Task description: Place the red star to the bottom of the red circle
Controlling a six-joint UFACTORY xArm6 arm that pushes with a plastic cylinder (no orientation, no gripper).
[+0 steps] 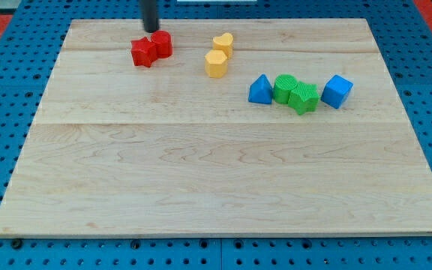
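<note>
The red star lies near the view's top left of the wooden board. The red circle touches it on its upper right. My tip stands just above the red circle, at its top edge, close to or touching it. The rod rises out of the view's top.
A yellow heart and a yellow hexagon sit right of the red pair. Further right is a row: blue triangle, green circle, green star, blue cube. Blue pegboard surrounds the board.
</note>
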